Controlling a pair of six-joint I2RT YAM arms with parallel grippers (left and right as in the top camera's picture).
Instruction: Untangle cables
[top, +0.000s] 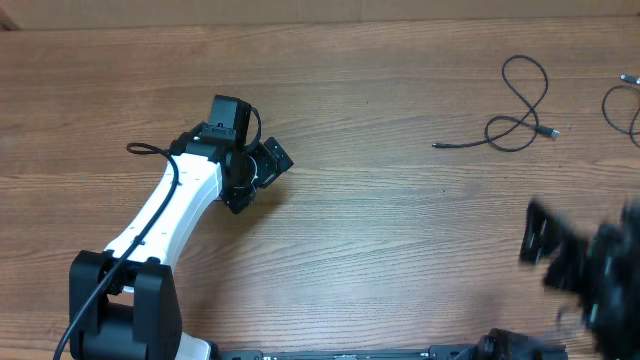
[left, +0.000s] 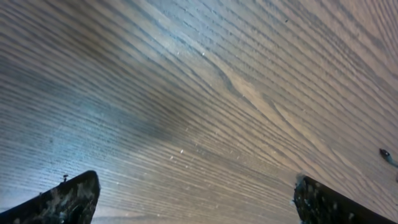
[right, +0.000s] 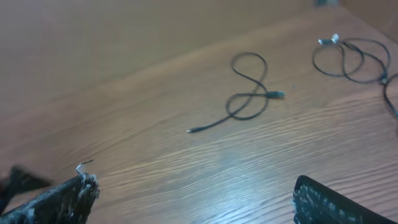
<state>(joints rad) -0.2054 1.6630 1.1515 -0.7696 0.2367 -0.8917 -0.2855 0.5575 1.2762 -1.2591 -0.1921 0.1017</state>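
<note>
Overhead: a looped cable (top: 520, 108) lies near the worktop's (top: 380, 250) far right corner, with a second cable (top: 624, 108) at the right edge. The left gripper (top: 258, 180) is left of centre, and the right gripper (top: 548, 250) is blurred.
Left wrist: fingers spread over bare wood.
Right wrist: fingers spread, holding nothing, both cables lying apart ahead.

The left arm (top: 190, 190) is built from a long white link set between black housings — a bulky block at the base, a cluster of boxy parts at the wrist. A thin black cable (top: 148, 149) is run along the white link and is looped out near the wrist. The right arm (top: 590, 265) is seen only as a blurred black mass. In both wrist views the jaws are shown as dark, rough-textured tips flecked with pale scuffs.
</note>
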